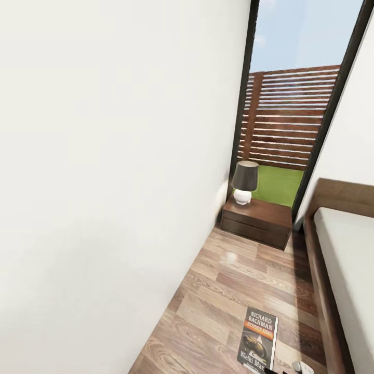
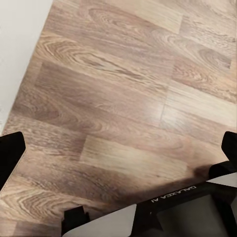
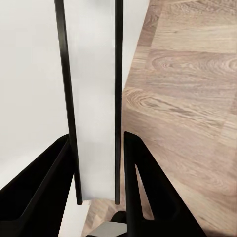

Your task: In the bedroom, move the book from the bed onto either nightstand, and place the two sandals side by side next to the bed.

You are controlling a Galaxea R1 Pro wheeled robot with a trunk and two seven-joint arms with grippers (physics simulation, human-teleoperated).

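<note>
The book [image 1: 258, 340], a dark paperback with white "RICHARD BACHMAN" lettering and an orange band, hangs low in the head view over the wood floor. In the right wrist view I see the book [image 3: 94, 98] edge-on, white pages between dark covers, with my right gripper [image 3: 96, 143] shut on it. My left gripper [image 2: 118, 150] is open wide above bare floor, nothing between its fingers [image 2: 11, 153]. A nightstand [image 1: 257, 221] stands ahead by the window. The bed [image 1: 345, 259] runs along the right. The sandals are out of view.
A lamp [image 1: 244, 182] with a dark shade and white base sits on the nightstand's left part. A white wall [image 1: 104, 182] closes off the left, leaving a narrow strip of floor [image 1: 234, 280] between it and the bed frame. A tall dark-framed window [image 1: 291, 114] shows a slatted fence.
</note>
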